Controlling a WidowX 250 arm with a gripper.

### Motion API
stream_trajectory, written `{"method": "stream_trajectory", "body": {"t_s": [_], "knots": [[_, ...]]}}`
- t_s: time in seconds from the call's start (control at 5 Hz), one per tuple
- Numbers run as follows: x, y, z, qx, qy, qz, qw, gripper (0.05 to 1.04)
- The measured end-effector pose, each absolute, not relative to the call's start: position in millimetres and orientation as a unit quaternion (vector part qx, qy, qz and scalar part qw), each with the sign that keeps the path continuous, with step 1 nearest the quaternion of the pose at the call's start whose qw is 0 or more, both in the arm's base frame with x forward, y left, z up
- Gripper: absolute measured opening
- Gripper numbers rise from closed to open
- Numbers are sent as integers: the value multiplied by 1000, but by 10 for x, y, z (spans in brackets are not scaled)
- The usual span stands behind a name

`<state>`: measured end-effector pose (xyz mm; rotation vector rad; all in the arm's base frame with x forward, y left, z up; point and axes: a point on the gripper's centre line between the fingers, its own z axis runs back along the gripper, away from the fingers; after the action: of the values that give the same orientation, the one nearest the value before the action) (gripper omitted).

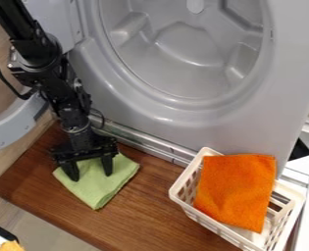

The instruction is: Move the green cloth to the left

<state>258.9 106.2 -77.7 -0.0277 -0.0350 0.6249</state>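
Right now, from where I stand, the black tool hangs down over the green cloth, its two fingers spread wide with their tips at the fabric. The cloth lies folded and a little rumpled on the wooden surface, left of centre in the camera view, near the big grey panel with its round hollow. Well apart from it, over at the lower right, I see a white basket with an orange cloth draped across it.
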Motion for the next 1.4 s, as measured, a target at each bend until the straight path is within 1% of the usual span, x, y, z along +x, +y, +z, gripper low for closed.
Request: {"method": "stream_trajectory", "body": {"t_s": [0.4, 0.8, 1.0, 1.2, 1.4], "knots": [[2589, 1078, -766, -9, -16, 316, 949, 1000], [2612, 971, -524, -11, -41, 300, 953, 1000], [2598, 945, -372, -13, -47, 302, 952, 1000], [2561, 918, -61, -15, -63, 311, 948, 1000], [2533, 823, 172, -40, -70, 294, 952, 1000]]}}
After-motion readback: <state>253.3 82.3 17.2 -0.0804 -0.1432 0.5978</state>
